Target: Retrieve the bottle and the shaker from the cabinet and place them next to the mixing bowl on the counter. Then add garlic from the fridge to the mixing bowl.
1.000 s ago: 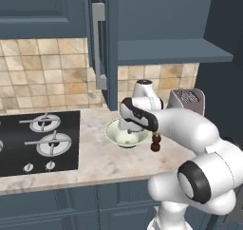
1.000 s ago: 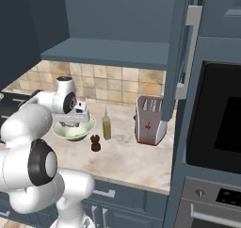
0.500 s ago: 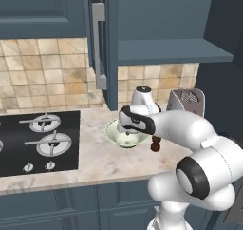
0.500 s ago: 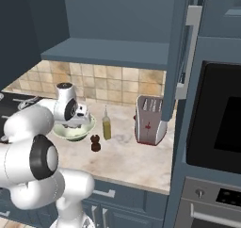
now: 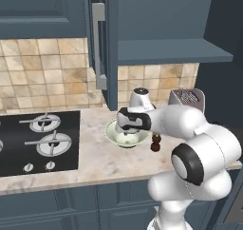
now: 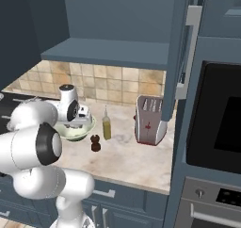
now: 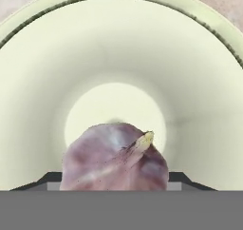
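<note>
The gripper (image 5: 127, 128) is pinching the garlic (image 7: 115, 158) directly above the mixing bowl (image 5: 115, 135). The shaker (image 6: 95, 143) and the bottle (image 6: 107, 124) are standing just beside the mixing bowl on the counter (image 6: 127, 158).

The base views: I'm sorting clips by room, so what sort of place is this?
A home kitchen, rendered rather than real. A gas hob sits in a marbled counter, a knife block stands by a built-in oven, and wall cabinets hang above a tiled backsplash.
</note>
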